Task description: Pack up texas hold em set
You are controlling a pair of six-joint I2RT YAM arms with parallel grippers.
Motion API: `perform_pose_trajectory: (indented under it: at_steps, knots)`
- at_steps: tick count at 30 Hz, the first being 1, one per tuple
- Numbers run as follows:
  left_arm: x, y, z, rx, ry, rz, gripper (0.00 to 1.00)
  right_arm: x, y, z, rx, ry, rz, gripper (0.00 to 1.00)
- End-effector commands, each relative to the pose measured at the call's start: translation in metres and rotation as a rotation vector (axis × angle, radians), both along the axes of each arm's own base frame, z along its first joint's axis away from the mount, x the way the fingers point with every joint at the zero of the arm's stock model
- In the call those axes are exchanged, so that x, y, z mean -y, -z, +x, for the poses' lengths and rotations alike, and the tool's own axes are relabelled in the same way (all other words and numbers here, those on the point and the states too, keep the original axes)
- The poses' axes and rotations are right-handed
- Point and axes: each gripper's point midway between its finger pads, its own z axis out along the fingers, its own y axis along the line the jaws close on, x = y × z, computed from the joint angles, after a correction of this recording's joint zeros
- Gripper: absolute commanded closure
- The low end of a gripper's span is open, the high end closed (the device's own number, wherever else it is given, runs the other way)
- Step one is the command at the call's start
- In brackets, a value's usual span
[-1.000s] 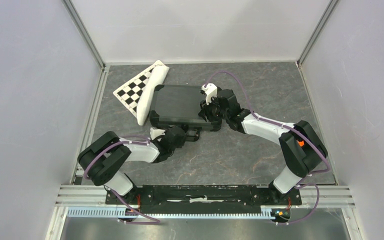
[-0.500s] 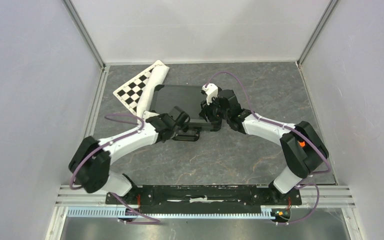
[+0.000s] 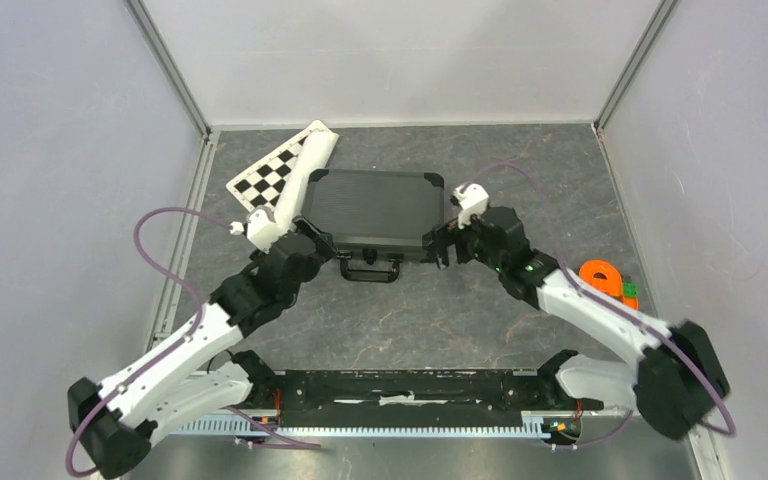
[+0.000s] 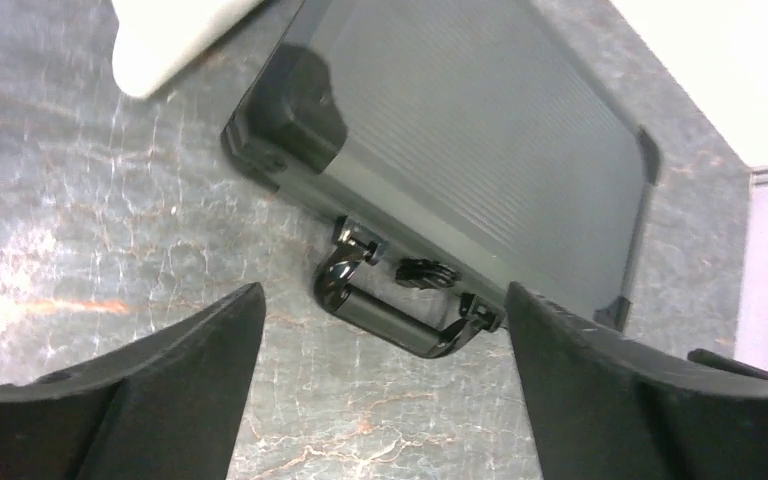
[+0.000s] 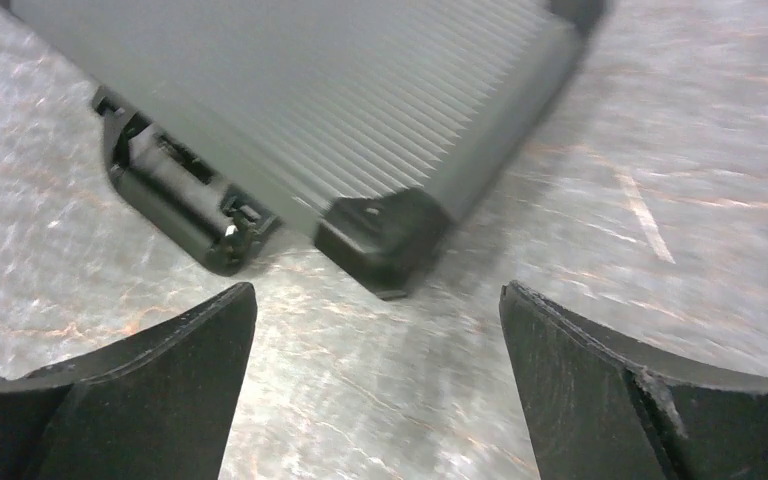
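The black ribbed case (image 3: 370, 205) of the texas hold em set lies shut on the table, its handle (image 3: 370, 268) at the near side. My left gripper (image 3: 312, 238) hovers open by the case's front left corner. In its wrist view, the case (image 4: 480, 130) and handle (image 4: 400, 322) lie just ahead of the left gripper (image 4: 382, 295), with nothing between the fingers. My right gripper (image 3: 442, 245) is open beside the front right corner. From that wrist the corner of the case (image 5: 380, 235) shows ahead of the right gripper (image 5: 378, 292). Chips, cards and dice are out of view.
A black-and-white checkered board (image 3: 265, 180) and a long cream object (image 3: 305, 170) lie against the case's left side. An orange tape-like object (image 3: 603, 277) sits at the right, near the right forearm. Enclosure walls ring the grey stone-patterned table (image 3: 460, 330).
Both grippers have opened and come off the case. The left one swung to the front left corner. The right arm drew back rightward, uncovering the orange object.
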Motion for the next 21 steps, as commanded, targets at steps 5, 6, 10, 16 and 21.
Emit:
perform_pose_trajectory:
  at_steps: [5,6,10,16,21]
  knots:
    - [-0.037,-0.033,-0.009,0.176,0.203,0.393,0.00,0.122,-0.041,-0.018,0.252,0.533,0.042,0.02]
    - [-0.034,-0.030,-0.011,0.188,0.241,0.402,0.00,0.133,-0.038,-0.025,0.272,0.566,0.052,0.02]
    - [-0.037,-0.014,-0.022,0.234,0.270,0.370,0.00,0.173,-0.038,-0.047,0.377,0.703,0.107,0.02]
    - [-0.041,-0.005,-0.037,0.346,0.291,0.296,0.00,0.194,-0.023,-0.064,0.411,0.755,0.111,0.02]
    - [-0.046,-0.004,-0.046,0.418,0.288,0.248,0.00,0.199,-0.007,-0.067,0.414,0.783,0.126,0.02]
